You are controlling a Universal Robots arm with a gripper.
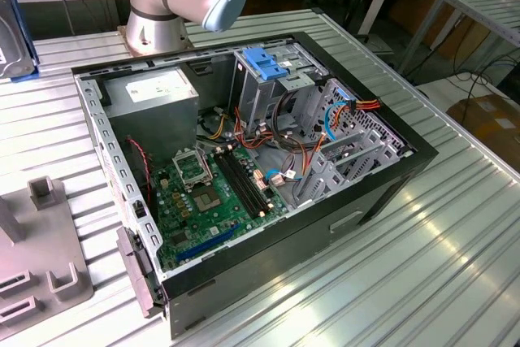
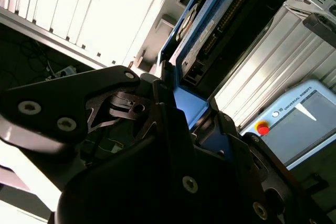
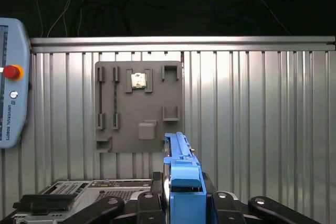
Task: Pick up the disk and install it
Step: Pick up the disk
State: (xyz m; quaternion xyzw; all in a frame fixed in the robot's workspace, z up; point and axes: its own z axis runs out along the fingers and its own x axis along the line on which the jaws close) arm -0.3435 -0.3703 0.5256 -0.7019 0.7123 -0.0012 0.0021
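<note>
Disk [image 3: 177, 153] hangs edge-on in the pincer [image 3: 181, 195], which is closed on its two broad faces. I see one blue side rail [image 3: 184, 182] head-on in the first wrist view and the connector side [image 2: 206, 31] in the second. Well below the pincer lie the ribbed surface [image 3: 252, 119] and a grey holder plate [image 3: 139, 103], with the open computer case [image 1: 268, 262] below and off to one side. My main worry is slip: the hold looks to sit near one end, so the free end could sag or twist if I jolt the arm. A tilted disk would likely jam its rails against the drive cage [image 1: 252, 91] or knock the blue latch [image 1: 266, 62]. The loose cables [image 1: 240, 119] beside the cage could also snag a corner. From this height, I judge a drop would likely damage it.
</note>
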